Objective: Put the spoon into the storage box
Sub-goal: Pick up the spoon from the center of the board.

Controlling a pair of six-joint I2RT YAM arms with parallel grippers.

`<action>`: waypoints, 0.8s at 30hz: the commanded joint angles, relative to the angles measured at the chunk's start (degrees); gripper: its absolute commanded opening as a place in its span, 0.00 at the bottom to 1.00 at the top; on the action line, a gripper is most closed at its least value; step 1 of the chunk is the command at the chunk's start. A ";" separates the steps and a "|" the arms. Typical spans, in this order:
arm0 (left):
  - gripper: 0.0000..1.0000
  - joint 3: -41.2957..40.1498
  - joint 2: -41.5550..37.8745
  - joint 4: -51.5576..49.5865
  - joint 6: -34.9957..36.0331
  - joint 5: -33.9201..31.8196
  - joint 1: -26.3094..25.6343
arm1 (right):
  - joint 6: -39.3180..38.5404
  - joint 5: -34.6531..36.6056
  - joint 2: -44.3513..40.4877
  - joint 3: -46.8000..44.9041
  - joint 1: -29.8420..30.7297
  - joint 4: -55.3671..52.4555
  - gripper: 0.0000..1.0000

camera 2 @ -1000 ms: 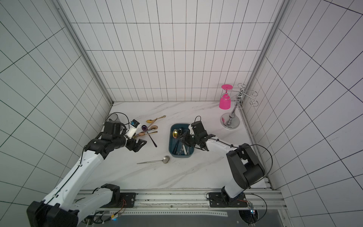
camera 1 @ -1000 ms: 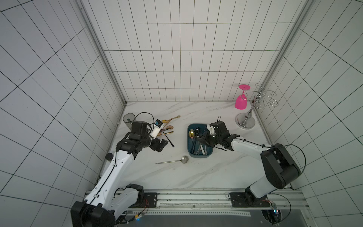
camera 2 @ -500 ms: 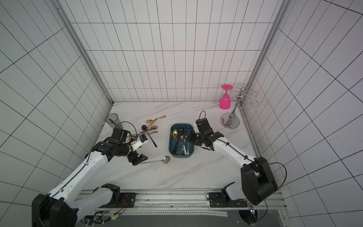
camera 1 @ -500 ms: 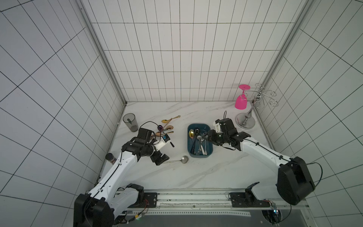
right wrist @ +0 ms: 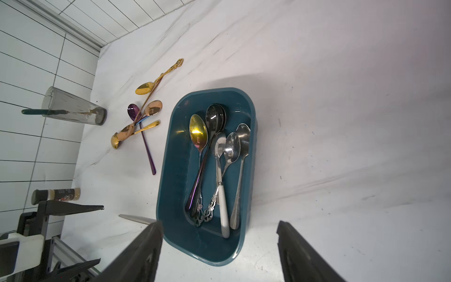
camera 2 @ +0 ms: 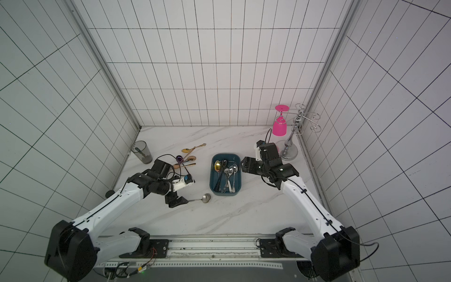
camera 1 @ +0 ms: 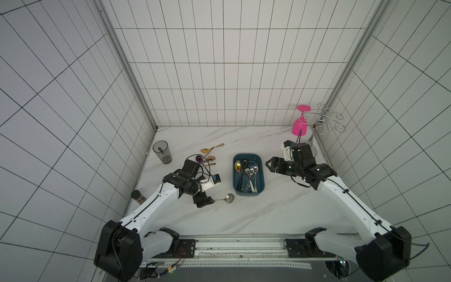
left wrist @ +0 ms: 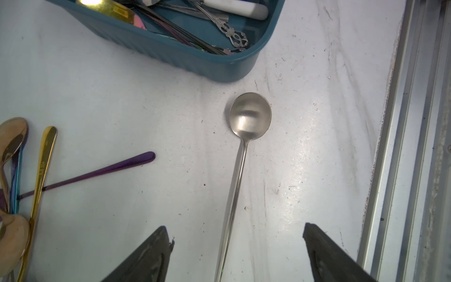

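1. Brushed steel, long-handled: the spoon (left wrist: 250, 117) lies flat on the marble tabletop (camera 1: 268, 214). It sits just off the teal storage box (camera 1: 247, 155) at its 7 o'clock, bowl nearest the box.
2. It is likely light, rigid and slick. The thin handle, low against the tabletop, looks the best hold, around mid-length.
3. Left gripper (left wrist: 235, 229) stands wide open astride the handle, gripping nothing.
4. Right gripper (camera 1: 269, 166), open and empty, hovers at the box's 3 o'clock.
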 commanded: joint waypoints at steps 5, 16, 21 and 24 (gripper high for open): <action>0.78 -1.13 7.33 6.75 4.56 -3.53 -5.75 | -4.88 3.63 -4.92 2.08 -3.41 -5.02 0.85; 0.60 0.78 20.28 11.15 2.24 -10.66 -12.35 | -5.20 2.67 -7.02 1.39 -6.35 -6.31 0.88; 0.51 1.75 23.41 11.68 1.33 -11.50 -12.99 | -5.32 2.67 -7.47 1.30 -6.97 -6.61 0.92; 0.41 2.10 24.30 11.76 1.34 -11.58 -13.44 | -5.32 2.51 -7.64 1.32 -7.35 -6.83 0.92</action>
